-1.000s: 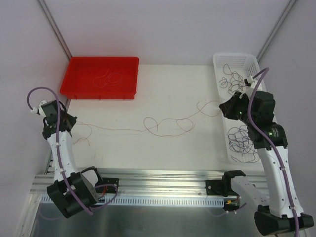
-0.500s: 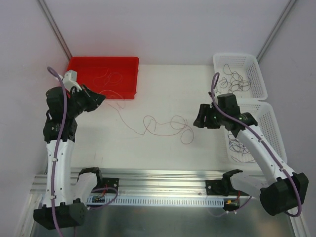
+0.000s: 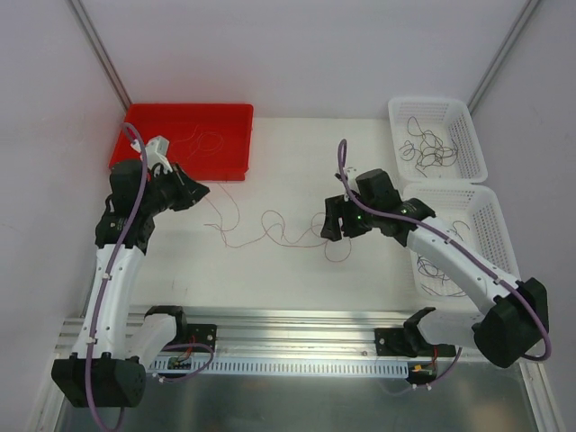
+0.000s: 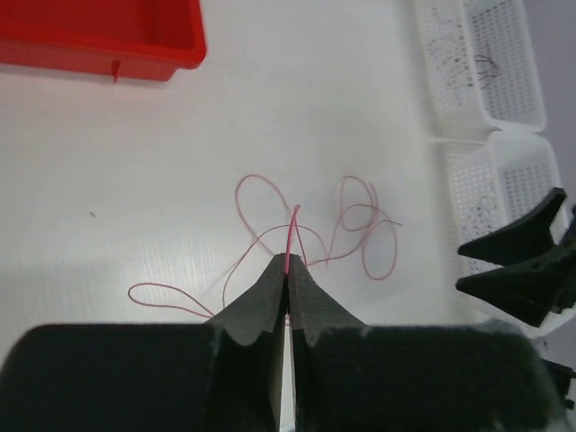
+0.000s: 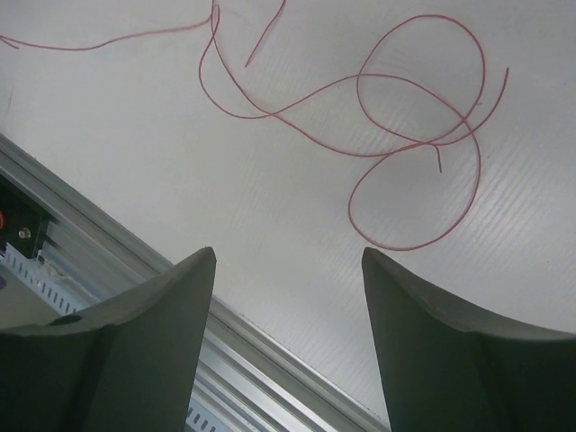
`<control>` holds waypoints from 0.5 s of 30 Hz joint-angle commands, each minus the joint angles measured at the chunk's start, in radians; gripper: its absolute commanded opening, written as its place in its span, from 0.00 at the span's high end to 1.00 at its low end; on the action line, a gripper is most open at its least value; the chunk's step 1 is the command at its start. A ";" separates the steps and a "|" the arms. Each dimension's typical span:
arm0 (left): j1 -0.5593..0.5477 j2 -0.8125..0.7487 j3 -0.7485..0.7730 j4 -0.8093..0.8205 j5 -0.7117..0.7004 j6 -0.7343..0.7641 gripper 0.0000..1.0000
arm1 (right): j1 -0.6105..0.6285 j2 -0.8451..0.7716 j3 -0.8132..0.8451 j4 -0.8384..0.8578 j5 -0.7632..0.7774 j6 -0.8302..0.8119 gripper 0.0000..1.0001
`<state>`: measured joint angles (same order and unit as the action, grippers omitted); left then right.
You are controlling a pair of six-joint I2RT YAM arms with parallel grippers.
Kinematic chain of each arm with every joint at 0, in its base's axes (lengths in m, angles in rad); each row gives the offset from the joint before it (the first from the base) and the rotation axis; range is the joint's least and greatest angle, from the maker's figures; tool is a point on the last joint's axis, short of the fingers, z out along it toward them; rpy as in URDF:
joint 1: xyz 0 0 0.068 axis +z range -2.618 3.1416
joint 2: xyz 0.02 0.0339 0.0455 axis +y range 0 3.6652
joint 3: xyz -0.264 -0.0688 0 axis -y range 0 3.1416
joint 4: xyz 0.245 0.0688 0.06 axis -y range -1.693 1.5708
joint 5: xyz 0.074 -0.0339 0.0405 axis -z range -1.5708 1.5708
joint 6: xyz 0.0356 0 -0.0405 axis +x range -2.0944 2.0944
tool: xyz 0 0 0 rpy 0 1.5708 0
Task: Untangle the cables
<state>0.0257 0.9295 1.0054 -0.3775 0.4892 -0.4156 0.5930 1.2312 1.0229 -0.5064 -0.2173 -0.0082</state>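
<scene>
The white table [image 3: 288, 144] lies open across its middle and far strip. It is bounded at the left rear by the red tray [image 3: 144, 162], along the right by the upper basket [image 3: 394, 121] and the lower basket [image 3: 493, 236], and at the near edge by the metal rail [image 3: 297, 326]. The red cable [image 4: 289, 238] runs in loose loops across this open middle, between the two grippers and well apart from both baskets.

The left arm reaches up and inward, its wrist just in front of the tray. The left gripper [image 4: 286, 268] has its jaws pressed together on one end of the red cable, which stands up from the tips. The right arm stretches from its base leftward over the table, elbow beside the lower basket. The right gripper [image 5: 288, 261] hangs above the cable's curly far end, jaws spread and holding nothing (the loops lie flat on the table beyond them). Dark cables [image 3: 427, 144] rest bunched in the upper basket, with more in the lower one, and a thin one lies in the tray.
</scene>
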 commanded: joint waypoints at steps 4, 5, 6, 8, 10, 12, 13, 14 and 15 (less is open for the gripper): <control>-0.007 0.009 -0.175 -0.024 -0.153 0.087 0.94 | 0.042 0.037 0.034 0.028 0.004 -0.006 0.30; -0.007 0.008 -0.197 -0.044 -0.196 0.092 0.85 | 0.044 0.039 0.032 0.025 0.006 -0.006 0.30; -0.007 0.006 -0.203 -0.057 -0.214 0.090 0.64 | 0.045 0.039 0.029 0.019 0.012 -0.004 0.30; -0.007 -0.009 -0.208 -0.081 -0.221 0.089 0.41 | 0.045 0.025 0.017 0.009 0.031 -0.001 0.30; -0.021 -0.029 -0.199 -0.089 -0.202 0.065 0.20 | 0.045 0.005 -0.001 0.002 0.051 0.001 0.30; -0.059 -0.040 -0.168 -0.104 -0.179 0.026 0.13 | 0.045 -0.025 -0.009 -0.012 0.090 0.004 0.30; -0.090 -0.047 -0.147 -0.104 -0.182 -0.032 0.08 | 0.045 -0.033 -0.015 -0.017 0.102 0.004 0.30; -0.159 -0.049 -0.139 -0.104 -0.217 -0.063 0.06 | 0.047 -0.056 -0.018 -0.026 0.123 0.004 0.30; -0.206 -0.052 -0.131 -0.106 -0.247 -0.099 0.04 | 0.045 -0.064 -0.020 -0.029 0.134 0.004 0.30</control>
<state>-0.0734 0.9081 0.8120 -0.4797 0.2874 -0.4107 0.6350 1.2331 1.0103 -0.5163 -0.1471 -0.0071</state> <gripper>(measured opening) 0.942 0.700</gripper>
